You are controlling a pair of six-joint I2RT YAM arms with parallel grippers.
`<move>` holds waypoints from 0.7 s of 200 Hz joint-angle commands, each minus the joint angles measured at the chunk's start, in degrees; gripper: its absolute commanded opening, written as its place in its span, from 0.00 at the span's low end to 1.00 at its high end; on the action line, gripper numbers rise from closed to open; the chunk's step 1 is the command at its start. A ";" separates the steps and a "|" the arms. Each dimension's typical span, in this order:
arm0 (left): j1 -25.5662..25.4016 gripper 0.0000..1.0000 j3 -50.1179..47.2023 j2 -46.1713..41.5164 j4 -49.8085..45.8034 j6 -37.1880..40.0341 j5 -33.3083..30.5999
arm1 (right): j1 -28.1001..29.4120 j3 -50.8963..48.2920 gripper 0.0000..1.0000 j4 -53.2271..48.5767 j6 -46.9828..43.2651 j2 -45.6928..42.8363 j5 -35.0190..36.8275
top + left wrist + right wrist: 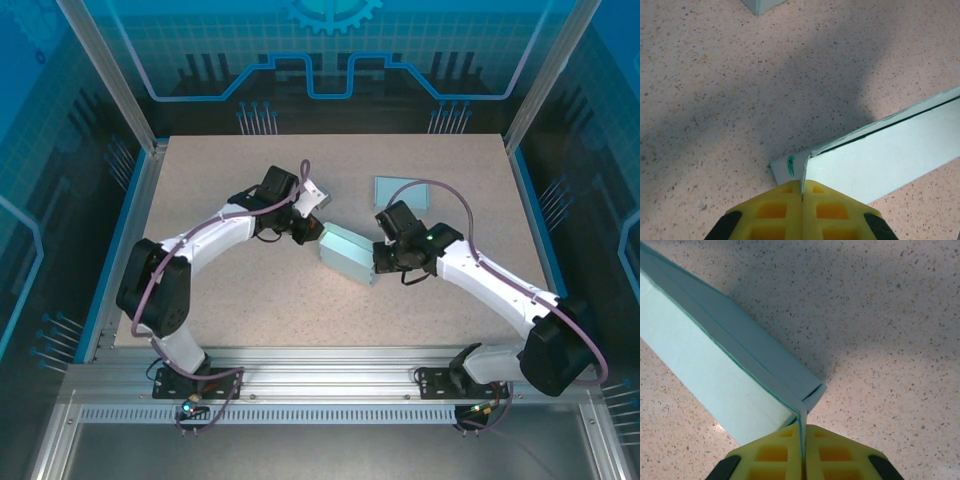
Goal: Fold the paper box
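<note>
The overhead camera looks down from six o'clock onto the whole table (250,300). Both wrist cameras peer closely at the shared box (348,255), from ten and four o'clock.

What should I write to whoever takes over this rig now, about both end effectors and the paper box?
Left end effector: shut on the paper box, at one end.
Right end effector: shut on the other end.
Box: middle of the table; another box lies behind it.
Done: long sides folded up.
Left: the ends look unfinished.
</note>
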 commanded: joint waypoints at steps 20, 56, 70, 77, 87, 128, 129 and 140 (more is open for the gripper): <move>-4.82 0.00 -2.96 -5.11 0.52 -14.18 -9.98 | 0.92 3.85 0.10 3.23 -0.54 2.80 2.74; -8.66 0.00 -5.98 -7.56 0.64 -22.88 -20.56 | 2.77 8.37 0.13 1.94 -2.45 7.28 5.20; -9.89 0.00 -7.26 -8.56 1.32 -24.20 -23.62 | 3.44 9.86 0.16 1.37 -2.80 8.56 5.40; -10.25 0.00 -7.96 -9.01 1.88 -24.43 -24.58 | 3.70 10.55 0.18 0.94 -3.01 9.05 5.82; -10.46 0.00 -8.91 -9.71 2.72 -24.43 -25.76 | 3.84 11.57 0.21 0.03 -3.15 9.55 6.60; -10.53 0.00 -9.55 -11.20 2.98 -21.86 -26.53 | 3.41 13.90 0.35 -2.64 -4.60 10.43 9.51; -10.50 0.00 -9.55 -11.25 2.93 -21.78 -26.57 | 3.36 13.88 0.35 -2.64 -4.67 10.49 9.52; -10.80 0.00 -9.54 -11.38 2.82 -20.71 -26.35 | 3.02 14.20 0.40 -3.02 -5.14 10.62 9.92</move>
